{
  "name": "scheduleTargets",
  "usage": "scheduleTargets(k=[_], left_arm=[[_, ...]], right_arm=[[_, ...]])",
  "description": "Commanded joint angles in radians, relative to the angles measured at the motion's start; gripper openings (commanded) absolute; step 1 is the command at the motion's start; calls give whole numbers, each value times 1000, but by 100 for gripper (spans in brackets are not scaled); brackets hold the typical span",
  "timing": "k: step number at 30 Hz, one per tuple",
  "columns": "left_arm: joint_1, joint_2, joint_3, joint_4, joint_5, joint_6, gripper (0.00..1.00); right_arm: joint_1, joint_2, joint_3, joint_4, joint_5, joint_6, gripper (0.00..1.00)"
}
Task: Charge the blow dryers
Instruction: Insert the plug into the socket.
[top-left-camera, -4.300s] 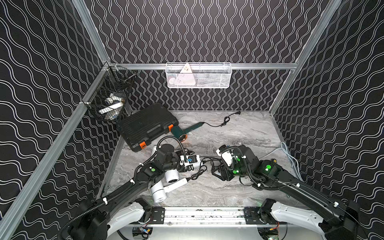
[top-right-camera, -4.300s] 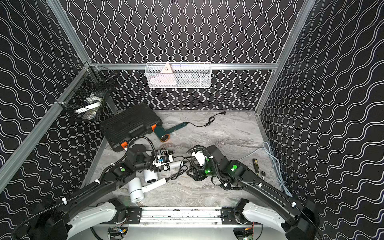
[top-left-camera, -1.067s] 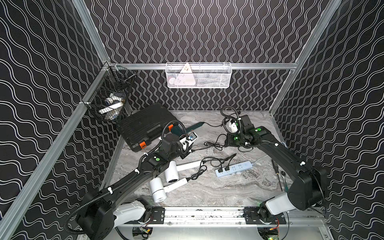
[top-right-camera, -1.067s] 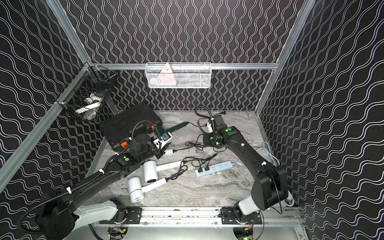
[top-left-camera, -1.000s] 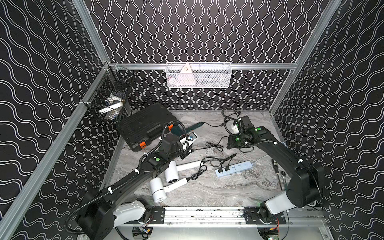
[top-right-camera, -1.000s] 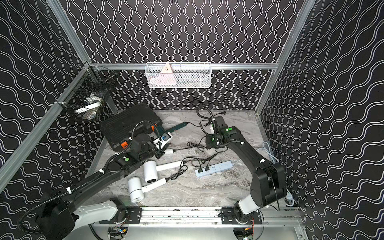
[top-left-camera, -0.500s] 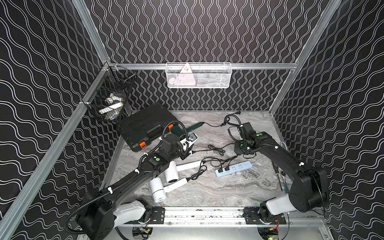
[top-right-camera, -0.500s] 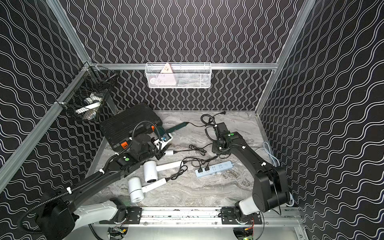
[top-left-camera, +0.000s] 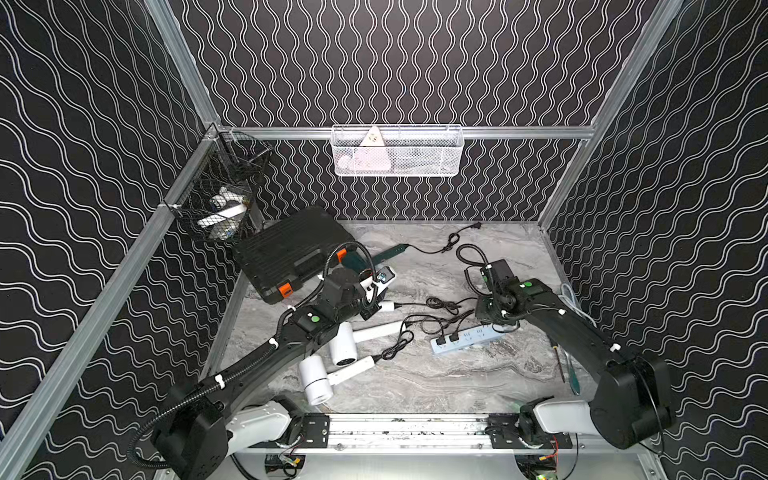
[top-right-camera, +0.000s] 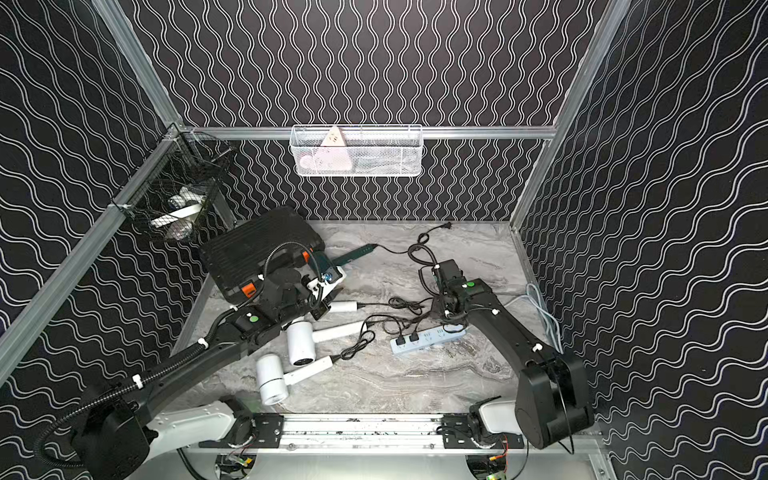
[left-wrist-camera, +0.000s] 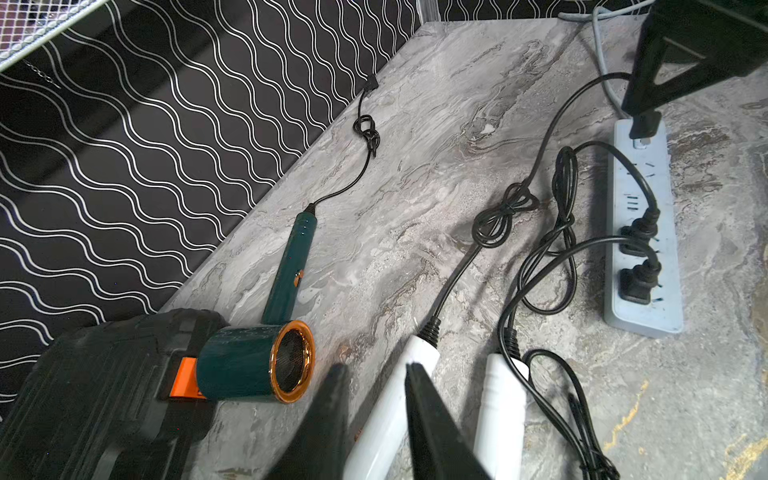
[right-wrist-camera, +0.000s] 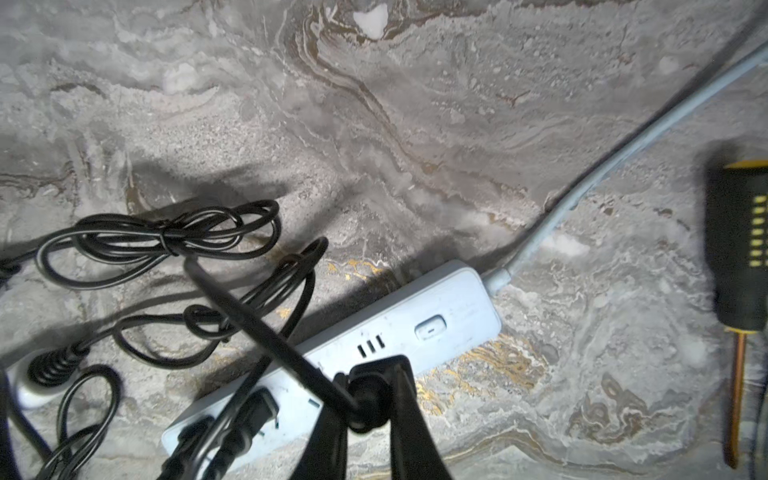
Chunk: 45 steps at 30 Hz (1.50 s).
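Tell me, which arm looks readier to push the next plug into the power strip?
Right. The right gripper pinches a plug over the power strip; the left gripper sits away at a white dryer handle.

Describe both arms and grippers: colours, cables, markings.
The left arm and right arm are black with white base links, green dots, black ribbed hoses and white ties. The left gripper and right gripper have black tapered fingers.
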Motion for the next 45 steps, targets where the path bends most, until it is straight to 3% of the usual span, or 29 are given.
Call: scheduleTargets(k=[1, 14, 25, 45], left_arm=[[1, 0, 6, 5, 7, -12, 30], [1, 4, 6, 6, 10, -11, 30], [-1, 7, 4, 11, 14, -8, 29], [-3, 11, 3, 10, 18, -4, 28]], right_arm=[[0, -40, -35, 17, -72, 46, 0], [8, -135, -205, 225, -265, 45, 0], [24, -189, -292, 375, -209, 17, 0], [28, -168, -335, 428, -201, -13, 0]])
